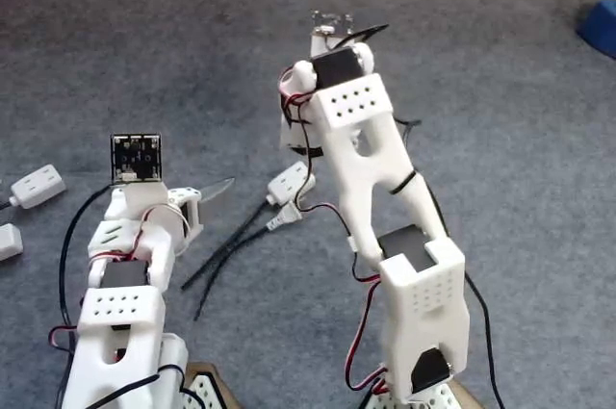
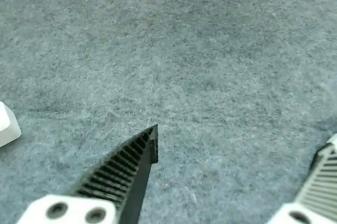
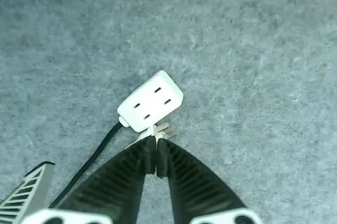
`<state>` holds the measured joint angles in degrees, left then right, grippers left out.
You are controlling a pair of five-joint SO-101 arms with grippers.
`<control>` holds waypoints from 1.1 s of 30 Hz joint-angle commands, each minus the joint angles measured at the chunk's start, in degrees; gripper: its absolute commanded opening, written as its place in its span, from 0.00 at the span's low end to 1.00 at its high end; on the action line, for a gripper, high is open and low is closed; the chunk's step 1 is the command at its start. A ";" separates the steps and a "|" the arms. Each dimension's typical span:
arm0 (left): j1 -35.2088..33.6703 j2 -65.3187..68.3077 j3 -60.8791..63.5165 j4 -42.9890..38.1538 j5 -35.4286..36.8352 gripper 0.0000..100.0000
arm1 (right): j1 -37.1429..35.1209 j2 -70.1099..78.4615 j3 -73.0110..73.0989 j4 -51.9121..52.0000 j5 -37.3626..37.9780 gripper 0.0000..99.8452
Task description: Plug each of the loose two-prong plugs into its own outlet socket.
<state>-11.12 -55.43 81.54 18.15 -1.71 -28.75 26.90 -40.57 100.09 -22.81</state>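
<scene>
My right gripper is shut and empty above a white two-prong plug, whose metal prongs show past the fingertips. Beside the plug a white outlet socket with a black cord lies on the grey carpet. From the high view this gripper is held up at the far middle. The outlet and the loose plug lie beside the right arm. My left gripper is open over bare carpet; its finger points toward that outlet.
Two more white outlets lie at the left edge of the carpet. Black cords run between the arms. A blue object sits at the far right corner. A white block shows beside the left gripper.
</scene>
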 commanded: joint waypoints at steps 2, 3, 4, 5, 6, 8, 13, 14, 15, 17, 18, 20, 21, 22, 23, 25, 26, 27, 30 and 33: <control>-0.66 -1.19 -0.40 -1.05 0.18 0.44 | -3.03 -4.26 -0.13 1.01 11.34 0.01; -0.84 -1.19 -0.92 -1.05 0.18 0.44 | -4.53 -4.09 1.01 1.10 17.93 0.01; -1.01 -1.19 -1.63 -1.05 0.18 0.44 | -5.67 -4.26 4.09 1.10 23.12 0.01; -1.80 -1.19 -2.77 -0.88 0.26 0.44 | -6.37 -4.35 7.60 1.01 24.53 0.01; -3.56 -0.92 -3.74 -0.70 0.53 0.44 | -6.90 -4.35 10.59 0.57 23.38 0.01; -7.78 -0.75 -6.37 1.67 2.20 0.44 | -7.43 -4.26 15.52 -2.95 18.73 0.01; -12.18 -0.75 -11.65 12.57 8.18 0.44 | -9.98 -5.93 22.20 -11.03 7.91 0.01; -12.00 -0.75 -11.65 12.92 8.18 0.44 | -11.12 -6.90 23.87 -12.09 6.59 0.01; -11.82 -0.66 -11.56 12.92 8.18 0.44 | -12.35 -8.04 25.71 -13.58 6.07 0.01; -11.82 -0.66 -11.30 12.92 8.18 0.44 | -14.81 -10.42 29.85 -17.80 6.95 0.01; -11.82 -0.66 -10.95 12.92 8.09 0.44 | -15.96 -11.65 32.48 -19.91 8.35 0.01; -11.82 -0.66 -10.33 12.92 8.00 0.44 | -17.54 -13.32 37.49 -23.60 12.22 0.01; -11.82 -0.66 -10.33 12.92 8.00 0.44 | -18.07 -13.67 39.87 -25.01 12.75 0.01; -11.82 -0.66 -10.33 12.92 8.00 0.44 | -18.33 -13.85 41.89 -26.24 13.01 0.03; -11.91 -0.66 -10.33 13.10 7.91 0.44 | -18.24 -13.85 43.82 -27.38 12.84 0.05; -11.91 -0.66 -10.33 13.19 7.91 0.44 | -17.45 -13.93 47.34 -29.76 11.34 0.12; -11.91 -0.66 -10.33 13.27 7.91 0.44 | -16.84 -13.93 48.66 -30.90 9.23 0.16; -11.91 -0.66 -10.24 13.27 7.91 0.44 | -16.40 -13.93 49.63 -32.13 6.68 0.19; -10.95 -0.66 -9.10 12.92 7.91 0.44 | -16.22 -14.11 50.51 -33.98 -1.58 0.20; -8.84 -0.66 -8.40 12.92 7.91 0.44 | -18.07 -14.11 49.63 -35.38 -9.41 0.15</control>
<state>-21.93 -55.43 73.19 30.99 5.93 -45.98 16.00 9.89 66.51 -25.10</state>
